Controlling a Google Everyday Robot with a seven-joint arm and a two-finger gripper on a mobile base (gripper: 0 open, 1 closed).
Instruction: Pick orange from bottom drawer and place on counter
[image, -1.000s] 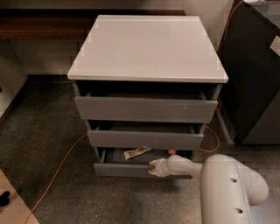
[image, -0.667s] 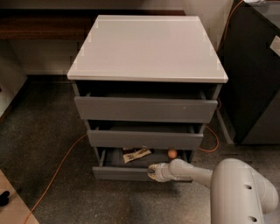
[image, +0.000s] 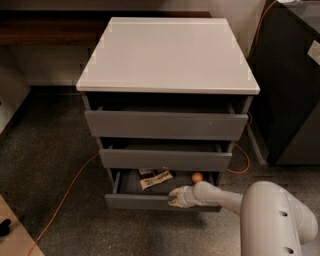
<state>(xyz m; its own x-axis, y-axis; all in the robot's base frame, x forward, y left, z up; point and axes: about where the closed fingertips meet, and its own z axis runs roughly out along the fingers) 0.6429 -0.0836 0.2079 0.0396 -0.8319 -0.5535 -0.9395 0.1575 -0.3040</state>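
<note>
The pincer (image: 175, 198), at the bottom drawer's (image: 140, 201) front edge, has drawn it further open.

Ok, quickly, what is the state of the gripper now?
Gripper: at the bottom drawer front edge; open or closed cannot be told. The orange lies apart from it in the drawer.

You're looking at an office or lab corner: grey drawer cabinet (image: 165, 125), speckled floor (image: 50, 165), loose orange cable (image: 65, 192). Gripper (image: 175, 197) at the bottom drawer (image: 140, 201) front.
</note>
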